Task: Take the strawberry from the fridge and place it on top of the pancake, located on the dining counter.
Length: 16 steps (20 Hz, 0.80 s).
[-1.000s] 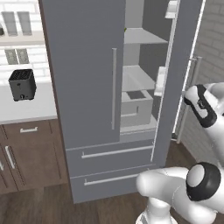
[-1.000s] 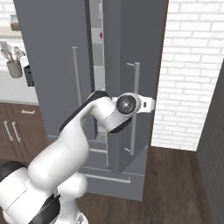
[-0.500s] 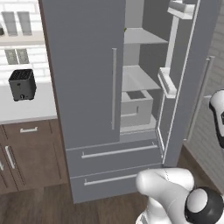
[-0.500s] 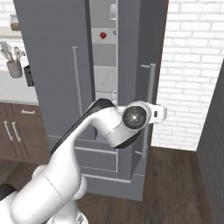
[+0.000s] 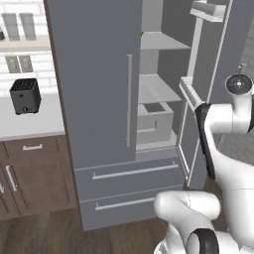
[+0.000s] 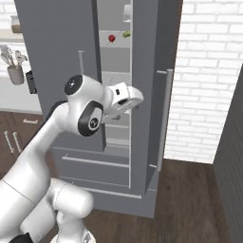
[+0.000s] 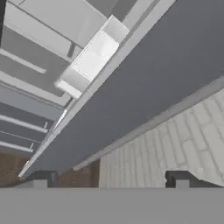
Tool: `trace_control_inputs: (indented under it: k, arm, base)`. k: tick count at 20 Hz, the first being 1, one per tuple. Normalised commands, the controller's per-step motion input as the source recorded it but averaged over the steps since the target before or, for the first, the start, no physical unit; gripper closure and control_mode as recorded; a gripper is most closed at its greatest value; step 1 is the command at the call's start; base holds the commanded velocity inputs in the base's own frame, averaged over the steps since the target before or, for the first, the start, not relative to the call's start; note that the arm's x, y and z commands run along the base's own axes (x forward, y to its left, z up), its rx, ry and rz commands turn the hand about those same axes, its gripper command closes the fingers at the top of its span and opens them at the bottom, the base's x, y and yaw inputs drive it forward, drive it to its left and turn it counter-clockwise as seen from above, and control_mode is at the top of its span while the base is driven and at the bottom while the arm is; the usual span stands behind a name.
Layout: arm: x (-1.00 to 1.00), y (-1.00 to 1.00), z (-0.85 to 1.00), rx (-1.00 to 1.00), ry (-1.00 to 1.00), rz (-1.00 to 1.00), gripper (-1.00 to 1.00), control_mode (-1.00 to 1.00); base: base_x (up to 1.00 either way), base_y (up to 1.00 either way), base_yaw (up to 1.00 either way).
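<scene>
A: Status on fridge [image 5: 99, 99]?

B: Left door [image 5: 94, 89] shut, right door [image 6: 152, 95] swung wide toward the brick wall [image 6: 209, 71]. Enough of a gap to see pale shelves and a box drawer [image 5: 155, 121] inside. Swung that far, presumably, so the arm can get past the door edge to the shelves.

A: Arm?

B: Folded in front of the opening in the right base view, wrist level with the middle shelves. Hand view looks along the open door's outer face, with the bar handle [image 7: 144, 127] running diagonally across and a door bin [image 7: 94, 57] on the inner side at top left.

A: Claw?

B: Gripper [image 7: 109, 181] spread wide, nothing between the tips. Near the handle, not touching it. Reads as finished with the door, free for the pick.

A: Target?

B: Strawberry [image 6: 112, 38] on an upper shelf, far back, above the hand. Small green item [image 6: 126, 34] just right of it, apart but close. Tiny thing, so a careful narrow pinch needed, with risk of nudging the green neighbour.

A: Progress?

B: Early. Access sorted, berry untouched. Next, likely: raise, reach in over the shelf lip, close on the berry.
</scene>
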Motion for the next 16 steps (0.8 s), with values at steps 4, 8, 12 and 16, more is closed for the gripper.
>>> trace_control_inputs:
  k: [4,8,12,16]
  arm:
    - [0.23,1.0,0.02,-0.58,0.43,0.0,-1.0,-1.0]
    - [0.52,1.0,0.01,-0.56,0.37,0.0,-1.0,-1.0]
    - [0.97,0.64,0.0,-0.38,0.37,0.0,-1.0,-1.0]
    - [1.0,-0.02,-0.11,-0.17,0.26,-0.06,-1.0,-1.0]
  base:
    - [0.0,0.0,0.0]
    - [0.0,0.0,0.0]
    - [0.0,0.0,0.0]
    - [0.0,0.0,0.0]
